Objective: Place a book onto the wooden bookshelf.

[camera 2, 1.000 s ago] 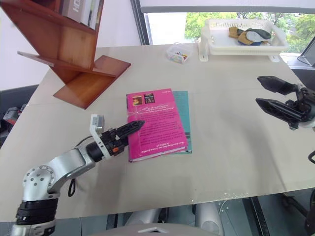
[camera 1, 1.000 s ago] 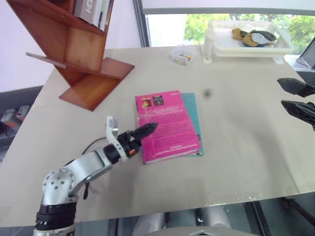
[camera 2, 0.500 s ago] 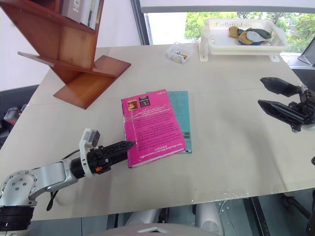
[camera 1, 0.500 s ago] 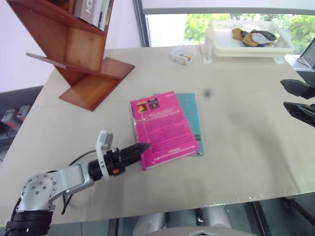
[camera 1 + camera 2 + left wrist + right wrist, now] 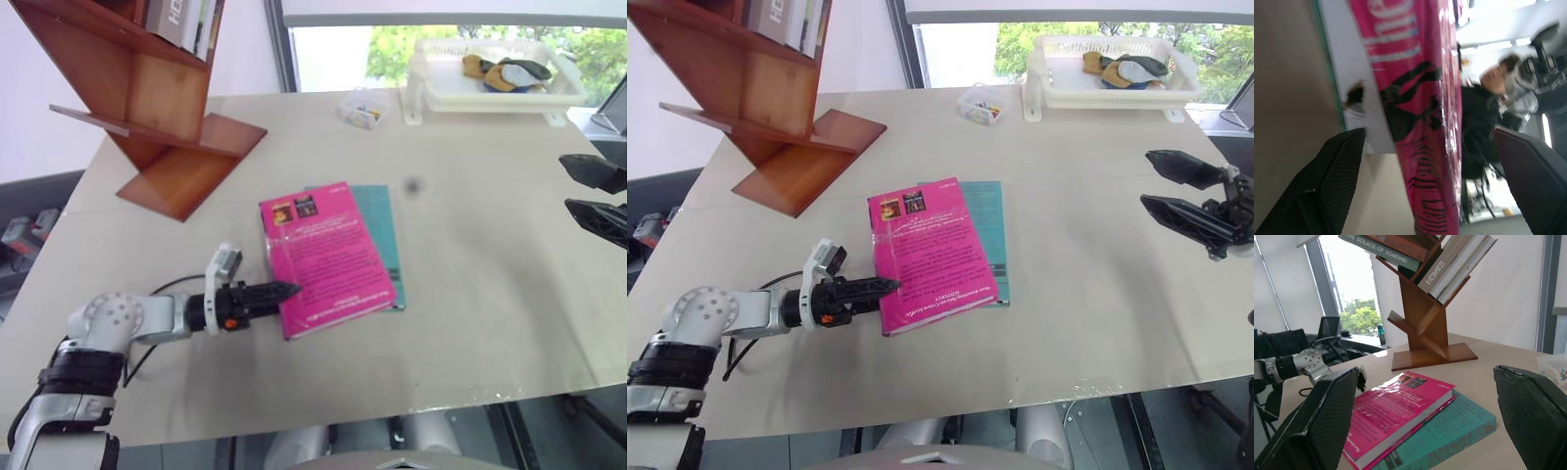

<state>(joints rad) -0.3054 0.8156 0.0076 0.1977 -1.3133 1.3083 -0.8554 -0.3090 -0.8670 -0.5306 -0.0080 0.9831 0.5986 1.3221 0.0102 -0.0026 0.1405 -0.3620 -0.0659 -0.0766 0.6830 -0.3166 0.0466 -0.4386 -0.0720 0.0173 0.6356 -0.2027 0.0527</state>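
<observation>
Left gripper [image 5: 290,290] is low at centre-left of the frame, level with the table [image 5: 470,323] and aimed straight at the near-left edge of the pink book [image 5: 326,257], with its 2 black fingers spread wide, one on each side of that edge in the wrist view, and nothing clamped yet. The book lies flat in the middle of the frame, stacked on a teal book [image 5: 384,215] whose right strip peeks out. So this reads as the approach-to-grasp step: the jaws are lined up on the book's edge but have not closed. Next move, by my reading, calls for sliding a little further in so 1 finger goes under the cover edge, or between the 2 books, then closing firmly; the risk is catching the teal book too, or pushing the stack away across the smooth top. Right gripper [image 5: 1181,194] hangs at the right edge of the frame, jaws apart and empty, well clear of the books. The wooden bookshelf [image 5: 147,98] stands in the upper left, well apart from the book, with bare tabletop between them, so the carry path looks free. A white tray [image 5: 490,93] and a small clear box [image 5: 361,109] sit along the far edge, out of the way.
</observation>
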